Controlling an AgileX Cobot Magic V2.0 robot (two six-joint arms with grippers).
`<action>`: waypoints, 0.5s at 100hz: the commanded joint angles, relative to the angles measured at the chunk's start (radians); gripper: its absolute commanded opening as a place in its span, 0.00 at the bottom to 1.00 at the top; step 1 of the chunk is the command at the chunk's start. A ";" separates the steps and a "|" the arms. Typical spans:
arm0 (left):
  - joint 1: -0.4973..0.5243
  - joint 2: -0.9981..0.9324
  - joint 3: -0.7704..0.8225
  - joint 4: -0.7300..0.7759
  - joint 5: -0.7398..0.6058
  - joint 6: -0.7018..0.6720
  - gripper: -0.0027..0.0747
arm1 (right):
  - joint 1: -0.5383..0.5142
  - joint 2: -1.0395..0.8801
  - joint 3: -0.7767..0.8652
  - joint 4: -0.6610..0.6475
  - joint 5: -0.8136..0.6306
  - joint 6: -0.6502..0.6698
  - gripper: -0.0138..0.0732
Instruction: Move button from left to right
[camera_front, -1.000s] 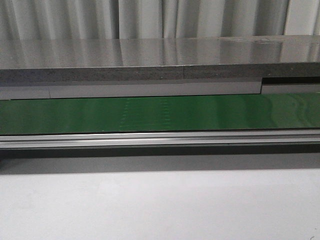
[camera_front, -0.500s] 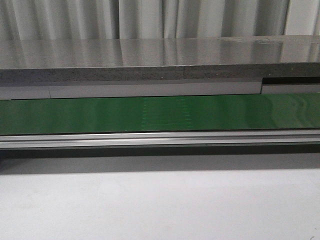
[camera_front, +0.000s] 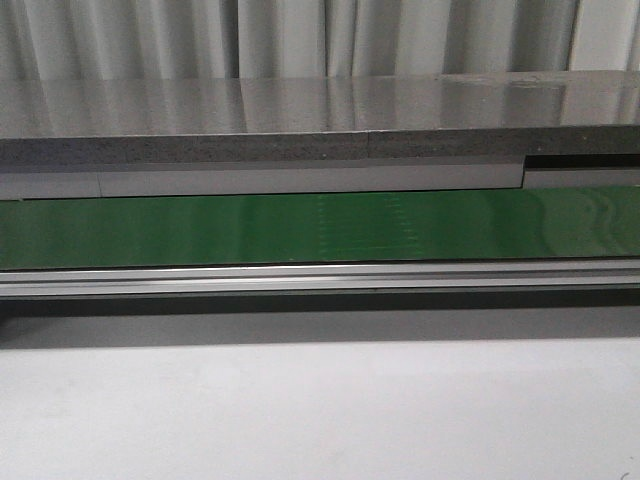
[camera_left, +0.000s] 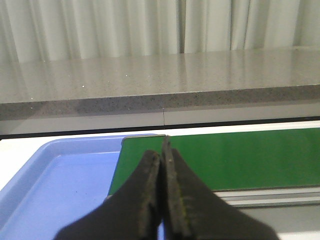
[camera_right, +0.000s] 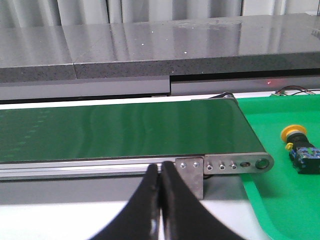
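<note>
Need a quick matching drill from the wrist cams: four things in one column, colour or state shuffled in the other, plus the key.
Things:
1. button
2. tray
3. conveyor belt
4. left gripper

Descriptions:
A. blue, nothing in the part that shows
B. fingers pressed together, holding nothing
C. lying on its side on a green surface past the belt end
D. long green band, nothing on it

Pairs: 1-C, 2-A, 3-D, 4-B
</note>
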 joint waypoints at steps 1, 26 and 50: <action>-0.007 -0.032 0.034 0.001 -0.098 -0.014 0.01 | 0.003 -0.019 -0.015 0.000 -0.090 0.000 0.08; -0.007 -0.032 0.034 -0.026 -0.108 -0.014 0.01 | 0.003 -0.019 -0.015 0.000 -0.090 0.000 0.08; -0.007 -0.032 0.034 -0.026 -0.108 -0.014 0.01 | 0.003 -0.019 -0.015 0.000 -0.090 0.000 0.08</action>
